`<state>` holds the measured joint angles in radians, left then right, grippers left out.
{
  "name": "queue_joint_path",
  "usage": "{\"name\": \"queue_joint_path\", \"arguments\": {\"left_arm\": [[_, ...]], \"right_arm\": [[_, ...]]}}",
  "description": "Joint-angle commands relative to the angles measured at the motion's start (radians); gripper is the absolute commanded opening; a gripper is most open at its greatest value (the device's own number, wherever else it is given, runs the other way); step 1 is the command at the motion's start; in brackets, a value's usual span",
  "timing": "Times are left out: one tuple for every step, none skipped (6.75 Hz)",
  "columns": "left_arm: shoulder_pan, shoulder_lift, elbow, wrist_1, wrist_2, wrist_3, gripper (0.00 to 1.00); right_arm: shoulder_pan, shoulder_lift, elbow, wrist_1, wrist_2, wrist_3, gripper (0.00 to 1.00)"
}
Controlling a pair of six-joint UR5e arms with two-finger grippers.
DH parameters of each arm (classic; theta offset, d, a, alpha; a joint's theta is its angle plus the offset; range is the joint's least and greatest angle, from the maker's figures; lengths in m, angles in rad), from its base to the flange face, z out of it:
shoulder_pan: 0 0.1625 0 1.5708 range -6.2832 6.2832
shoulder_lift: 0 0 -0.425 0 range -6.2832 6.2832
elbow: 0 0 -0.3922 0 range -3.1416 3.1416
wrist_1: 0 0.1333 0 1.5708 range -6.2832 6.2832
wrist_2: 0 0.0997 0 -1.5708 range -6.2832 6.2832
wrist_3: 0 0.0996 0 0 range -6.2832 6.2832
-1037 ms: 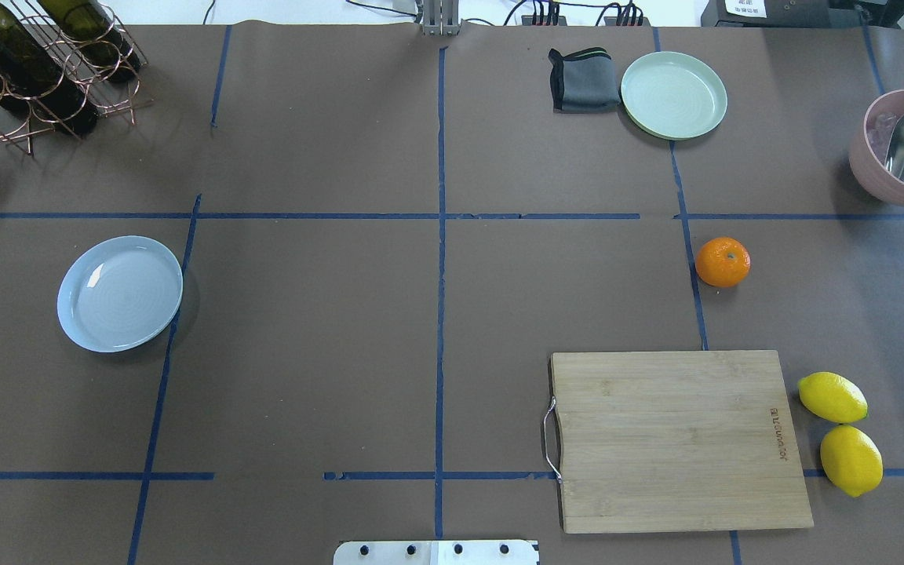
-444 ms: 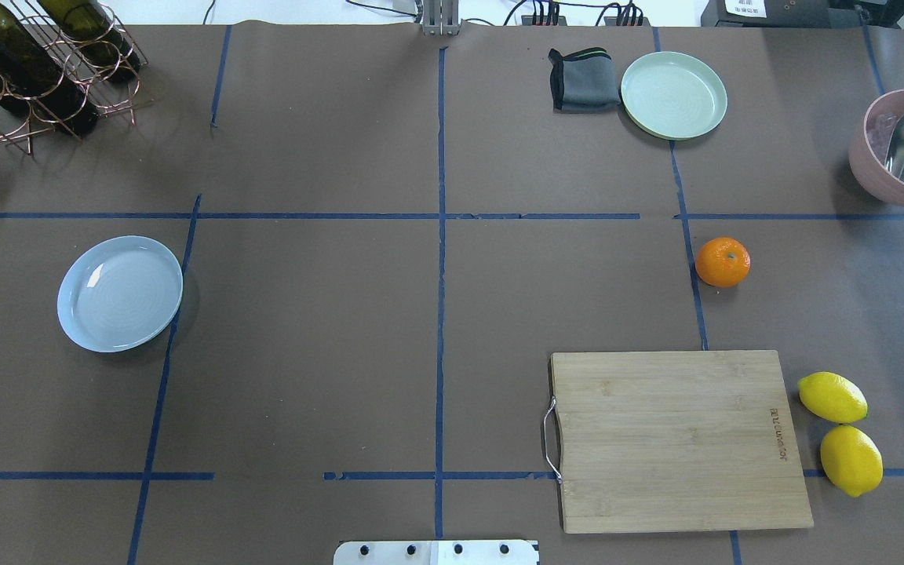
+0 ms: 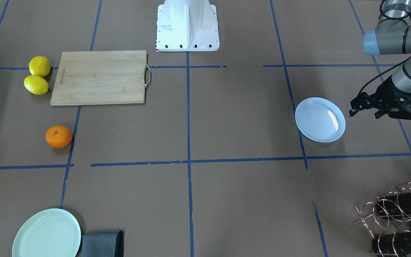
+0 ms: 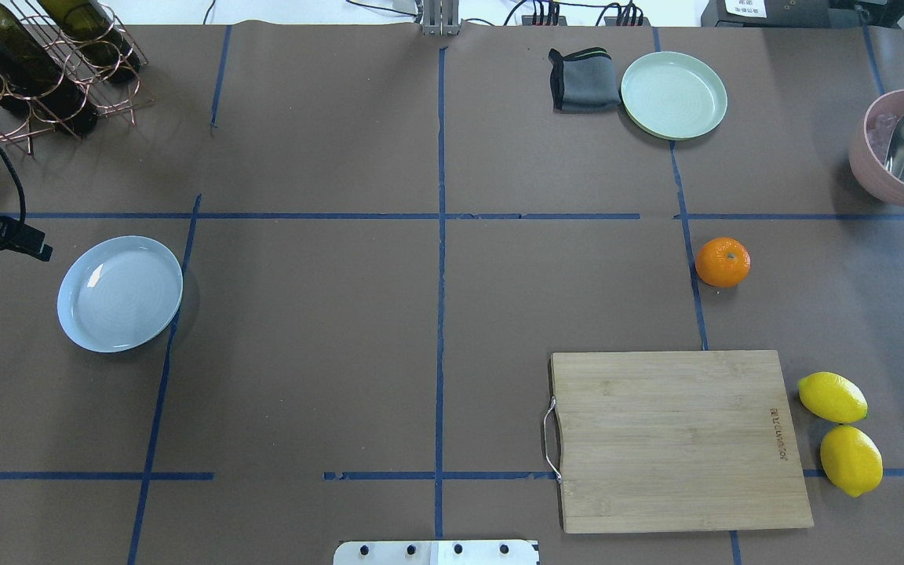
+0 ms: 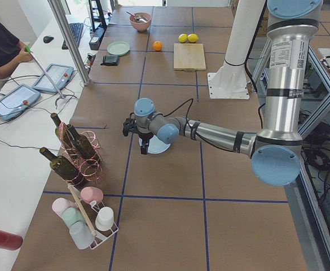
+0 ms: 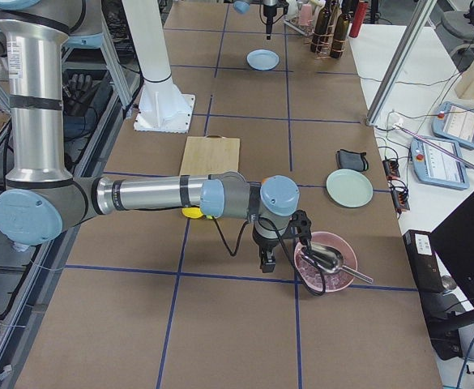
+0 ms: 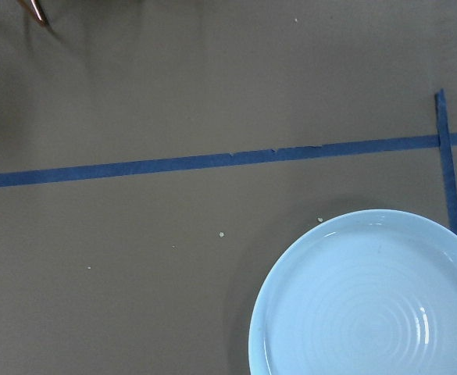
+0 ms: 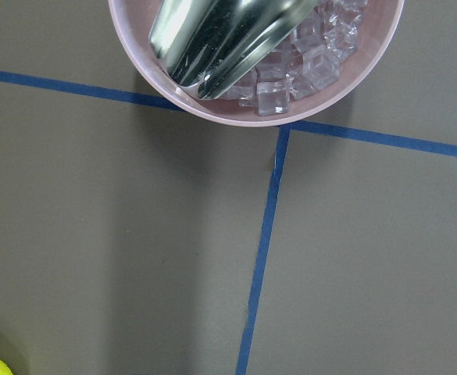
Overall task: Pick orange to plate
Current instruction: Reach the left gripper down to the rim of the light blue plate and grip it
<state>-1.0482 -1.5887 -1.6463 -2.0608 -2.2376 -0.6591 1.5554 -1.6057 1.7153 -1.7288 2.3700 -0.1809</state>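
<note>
One orange (image 4: 723, 262) far from left pincer (image 3: 364, 111)

Bright light is falling from overhead across the brown table (image 4: 303, 353), lighting it evenly. Soft, short shadows are hugging the orange (image 4: 723, 262) and the plate (image 4: 120, 293), whose glaze is throwing back a small white glare. In the right wrist view the metal scoop (image 8: 220, 39) is gleaming and blurring slightly; the fixed views are rendering sharply.

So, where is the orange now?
In the overhead view, the orange sits on the robot's right side, beyond the cutting board, beside a blue tape line.
</note>
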Motion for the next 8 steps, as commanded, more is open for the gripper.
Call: {"name": "queue_joint_path", "arguments": {"left_arm": [[0.077,-0.008,0.080,-0.041,0.012,-0.010,0.94],[0.080,-0.008,0.085,-0.039,0.009,-0.010,0.86],[0.091,-0.008,0.086,-0.039,0.010,-0.010,0.76],[0.092,-0.013,0.085,-0.039,0.007,-0.010,0.62],[0.108,-0.019,0.089,-0.039,0.007,-0.010,0.61],[0.118,-0.027,0.091,-0.038,0.007,-0.010,0.61],[0.120,-0.027,0.101,-0.039,0.006,-0.008,0.56],[0.122,-0.031,0.106,-0.039,0.006,-0.007,0.27]], "right_arm": [[-0.003,0.001,0.004,0.000,0.003,0.000,1.00],[-0.006,0.001,0.003,0.000,0.003,0.000,1.00],[-0.009,0.001,0.003,0.000,0.003,0.000,1.00],[-0.009,0.001,0.003,0.000,0.003,0.000,1.00],[-0.009,0.001,0.003,0.000,0.003,0.001,1.00],[-0.011,0.001,0.003,0.000,0.003,0.001,1.00],[-0.011,0.001,0.003,0.000,0.003,0.000,1.00],[-0.009,0.001,0.003,0.000,0.003,0.001,1.00]]}}
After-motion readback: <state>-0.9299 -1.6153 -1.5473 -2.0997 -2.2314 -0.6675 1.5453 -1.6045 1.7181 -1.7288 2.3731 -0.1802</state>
